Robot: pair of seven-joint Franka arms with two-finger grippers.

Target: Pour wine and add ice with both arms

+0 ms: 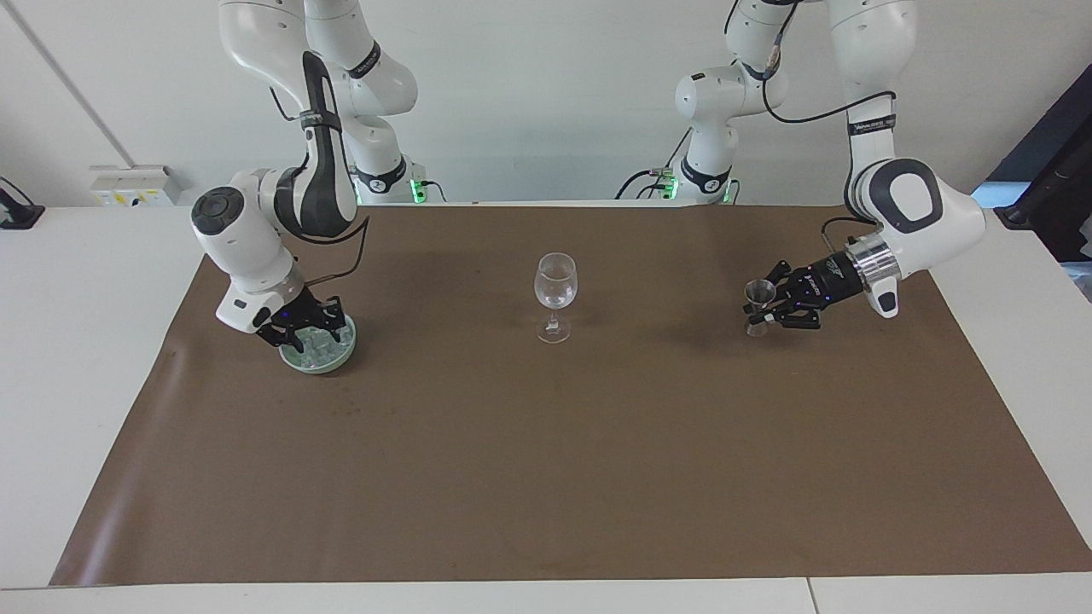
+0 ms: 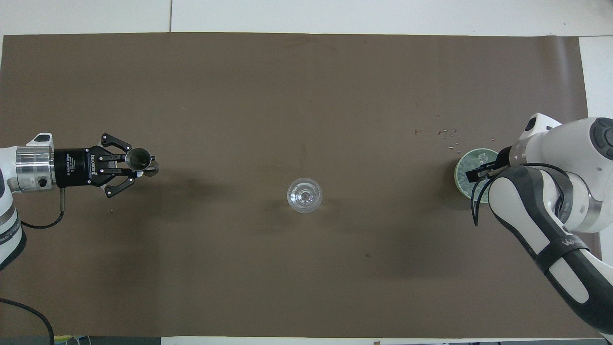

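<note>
the left gripper [image 1: 762, 309] sits at the right of the facing frame, clenched on a small metal jigger [image 1: 756, 304] held upright well above the mat [image 1: 546, 477], likely so nothing spills. the glass [image 1: 554, 294] stands at centre frame, well apart from both arms. at the left, the right gripper [image 1: 309, 331] dips into the green bowl [image 1: 322, 365] among the ice [image 1: 320, 344], probably to pick a cube; i cannot tell whether it has closed on one.
</note>
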